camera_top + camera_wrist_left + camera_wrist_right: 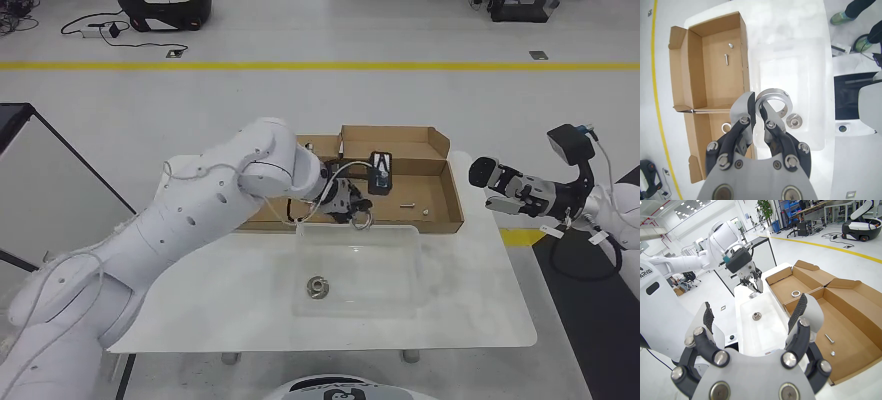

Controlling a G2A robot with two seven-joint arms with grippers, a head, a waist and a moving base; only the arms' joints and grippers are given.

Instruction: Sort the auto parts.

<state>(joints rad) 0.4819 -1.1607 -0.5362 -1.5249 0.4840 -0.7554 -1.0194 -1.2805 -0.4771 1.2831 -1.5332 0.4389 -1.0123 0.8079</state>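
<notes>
- We see left gripper (758,108) pinching ring (776,94) by its wall over tray (781,66); thin hold, may twist loose before box (715,75)
- Right gripper (755,302) wide, empty

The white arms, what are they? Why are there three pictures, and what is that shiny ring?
They are a robot's two arms, each ending in a gripper, a two-fingered pincer. One picture looks down from above the arms; the other two come from cameras on each wrist. On the white table stand a clear plastic tub and a cardboard box with two compartments. The left gripper pinches a metal ring by its wall, at the tub's edge beside the box. A small flanged metal part lies in the tub. One compartment holds a bolt and a small round piece, the other a second ring. The right gripper is open and holds nothing.
</notes>
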